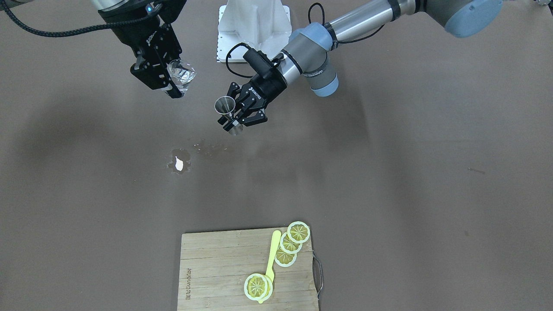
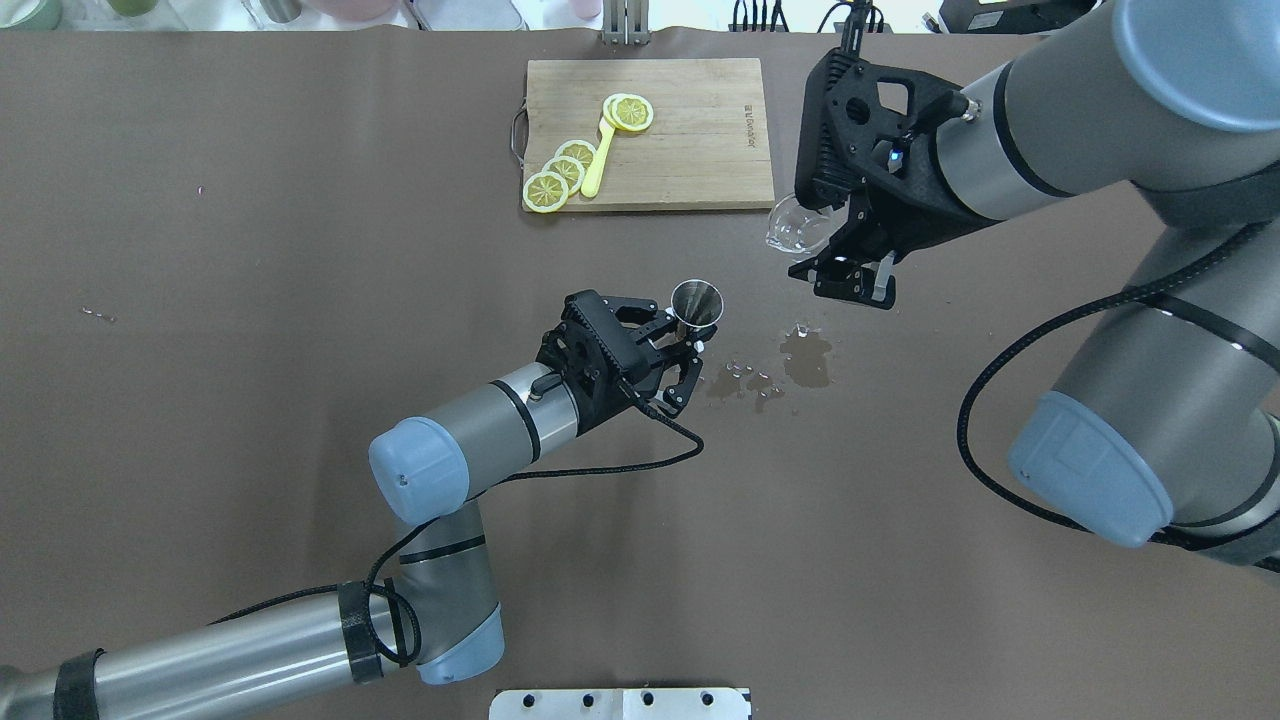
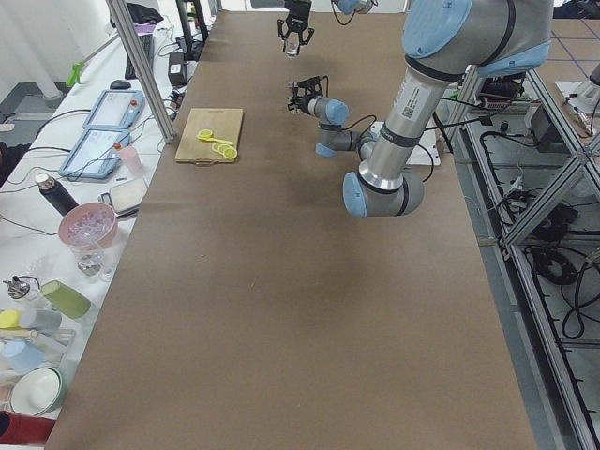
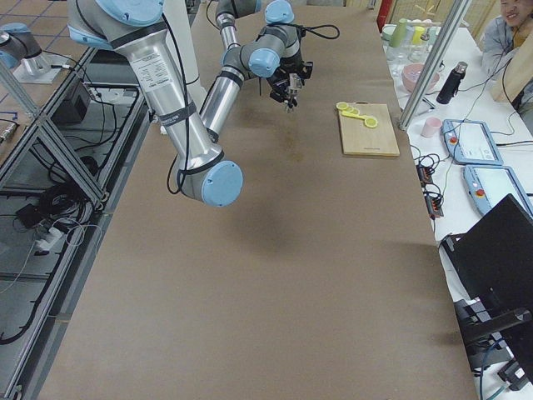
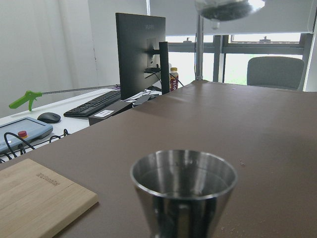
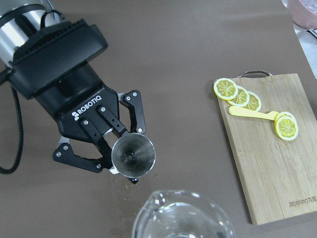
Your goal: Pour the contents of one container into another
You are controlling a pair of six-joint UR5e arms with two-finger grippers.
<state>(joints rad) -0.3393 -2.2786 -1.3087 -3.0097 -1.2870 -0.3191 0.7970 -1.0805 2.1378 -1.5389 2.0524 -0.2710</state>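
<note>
My left gripper (image 2: 688,338) is shut on the narrow waist of the silver jigger (image 2: 697,302), holding it upright above the table; the jigger's open cup fills the left wrist view (image 5: 183,191) and shows from above in the right wrist view (image 6: 132,157). My right gripper (image 2: 818,248) is shut on the small clear glass (image 2: 797,226), tilted, higher than the jigger and off to its side, not touching it. The glass (image 1: 181,73) and the jigger (image 1: 225,106) stand well apart in the front view. The glass's rim (image 6: 183,218) shows at the bottom of the right wrist view.
A spilled puddle (image 2: 806,358) with scattered drops (image 2: 745,378) lies on the brown table below the grippers. At the far side, a wooden cutting board (image 2: 690,130) carries lemon slices (image 2: 565,172) and a yellow utensil (image 2: 598,160).
</note>
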